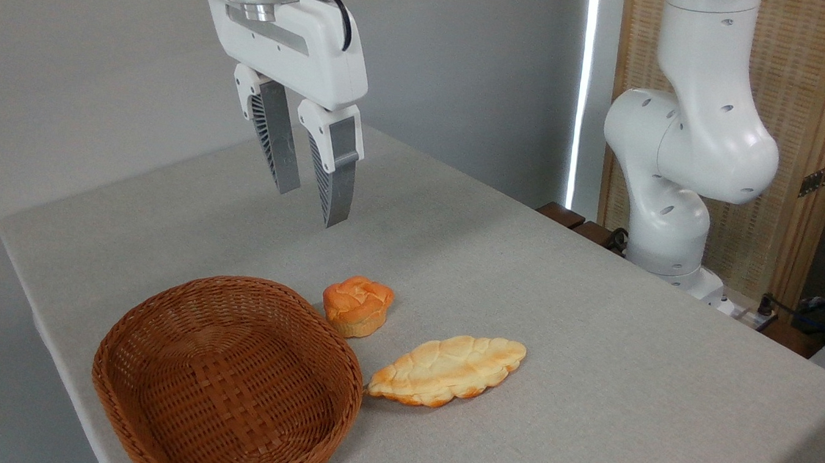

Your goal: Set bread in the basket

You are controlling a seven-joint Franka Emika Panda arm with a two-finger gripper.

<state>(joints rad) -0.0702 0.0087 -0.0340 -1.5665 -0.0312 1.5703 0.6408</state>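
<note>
While hand (310,205) hangs open, bread (357,306) beside basket (148,406), outside it

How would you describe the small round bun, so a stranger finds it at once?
Find the brown wicker basket at the table's near corner. The bun sits against its far right rim. It is small, round and orange, unlike the long, flat, pale leaf-shaped bread beside it.

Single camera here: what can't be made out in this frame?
- Basket: near rim cut off by the bottom edge.
- Bun: whether it touches the basket; the rim covers its lower left side.
- Arm above the gripper: cut off by the top edge.
</note>
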